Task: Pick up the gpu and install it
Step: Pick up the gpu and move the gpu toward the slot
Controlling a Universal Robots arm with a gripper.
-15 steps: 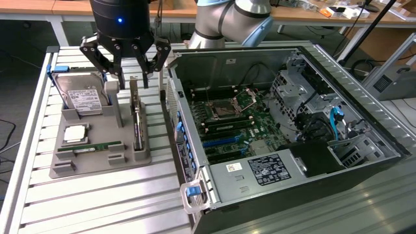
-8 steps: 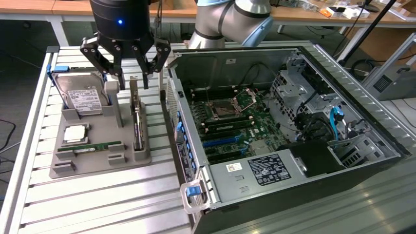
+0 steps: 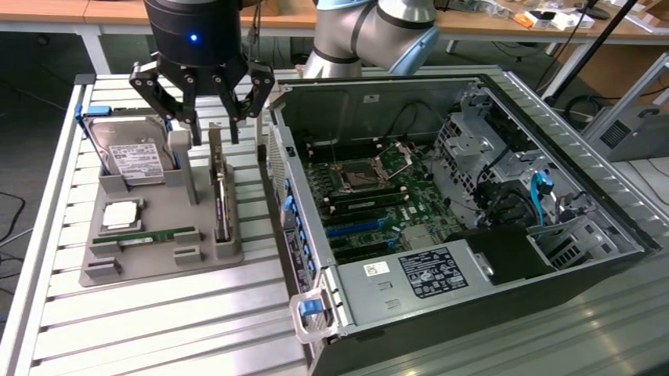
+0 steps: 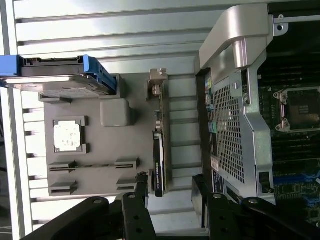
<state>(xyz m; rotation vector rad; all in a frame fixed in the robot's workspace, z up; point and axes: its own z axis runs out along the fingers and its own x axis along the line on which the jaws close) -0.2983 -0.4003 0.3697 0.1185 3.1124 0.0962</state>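
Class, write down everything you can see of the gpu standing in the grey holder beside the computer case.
The gpu is a thin flat card. It stands upright on its long edge in a slot of the grey holder, on the side nearest the open computer case. One face looks dark, and a silver metal bracket caps one end. Only the holder visibly touches it. The open claw hangs above it, gripping nothing.
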